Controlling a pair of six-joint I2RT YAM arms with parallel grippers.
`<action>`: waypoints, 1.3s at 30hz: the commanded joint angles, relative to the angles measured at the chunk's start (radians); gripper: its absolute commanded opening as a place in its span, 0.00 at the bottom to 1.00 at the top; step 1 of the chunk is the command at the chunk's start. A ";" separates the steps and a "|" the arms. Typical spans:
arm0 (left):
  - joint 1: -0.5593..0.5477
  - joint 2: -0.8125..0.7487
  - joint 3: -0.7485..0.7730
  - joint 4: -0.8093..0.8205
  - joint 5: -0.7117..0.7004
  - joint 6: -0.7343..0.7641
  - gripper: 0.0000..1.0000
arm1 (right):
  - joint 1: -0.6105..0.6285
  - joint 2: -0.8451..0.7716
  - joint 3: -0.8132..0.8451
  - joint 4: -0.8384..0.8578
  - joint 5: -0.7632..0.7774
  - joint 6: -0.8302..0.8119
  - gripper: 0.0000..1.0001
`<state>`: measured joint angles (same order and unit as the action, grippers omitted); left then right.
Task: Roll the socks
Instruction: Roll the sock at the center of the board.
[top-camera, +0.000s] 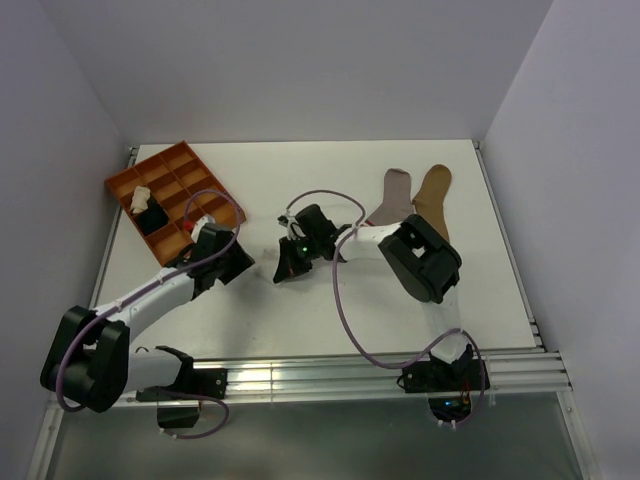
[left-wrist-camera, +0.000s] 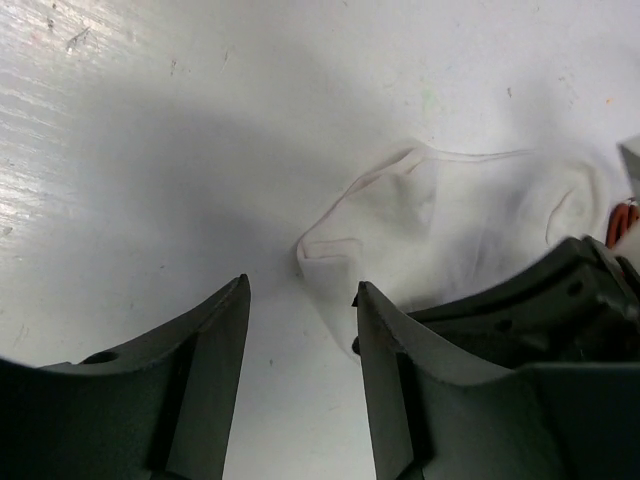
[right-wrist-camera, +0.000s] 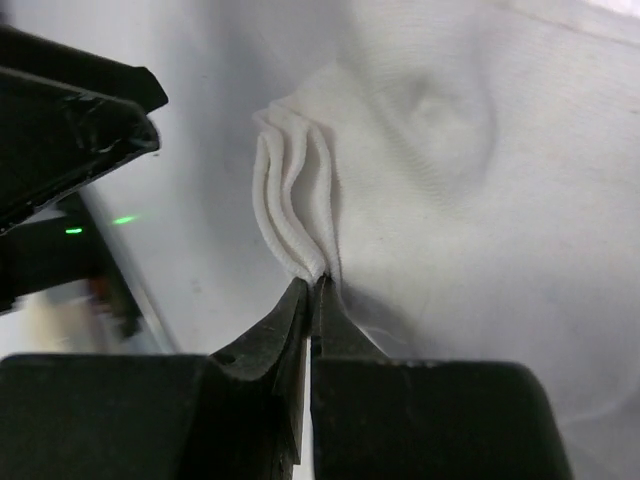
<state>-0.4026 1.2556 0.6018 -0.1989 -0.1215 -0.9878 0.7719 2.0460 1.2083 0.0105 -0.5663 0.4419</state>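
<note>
**Item 1. Orange tray** (top-camera: 145, 161), upper left of the top view. A cream sock (top-camera: 140, 196) and a black sock (top-camera: 153, 217) sit bundled in neighbouring compartments. No risk noted here.

**Item 2. Left gripper** (left-wrist-camera: 302, 290), left of centre in the top view. The jaws are parted with nothing between them, and bare table (top-camera: 480, 290) shows through the gap. Risk: it holds nothing down, so a pull from the other side would likely drag the fabric rather than turn it.

**Item 3. White sock** (left-wrist-camera: 470, 220), lying flat at mid-table. It is hard to pick out from above, being white on white. Its near end lies just ahead of the left gripper's right-hand finger and is gathered into a few upright pleats. Risk: the pleats are loose, and I would expect them to spring open once the tension goes.

**Item 4. Right gripper** (right-wrist-camera: 312, 285), centre of the top view. It is clenched on the base of those pleats, with only the very tips biting. Risk: a hold this shallow may let a layer slip out, leaving a slack, lopsided roll. The left gripper's dark body fills the upper left of the right wrist view, so the two are close enough that a careless swing could knock them together.

**Item 5. Grey sock** (top-camera: 397, 185) and **tan sock** (top-camera: 433, 188), upper right of centre in the top view. They lie flat and side by side, unrolled, just beyond the right arm. Risk: a wide move of the elbow could sweep them askew.
</note>
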 joint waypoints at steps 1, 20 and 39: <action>-0.001 -0.025 -0.023 0.024 0.020 -0.021 0.52 | -0.043 0.071 -0.053 0.060 -0.243 0.217 0.00; -0.013 0.159 -0.073 0.190 0.148 -0.098 0.47 | -0.094 0.161 -0.033 0.126 -0.314 0.356 0.00; -0.039 0.249 0.065 -0.088 0.045 0.018 0.00 | -0.066 -0.012 -0.064 0.037 -0.083 0.135 0.24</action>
<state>-0.4355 1.4609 0.6289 -0.1238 -0.0055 -1.0485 0.6895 2.1189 1.1835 0.0910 -0.8143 0.7010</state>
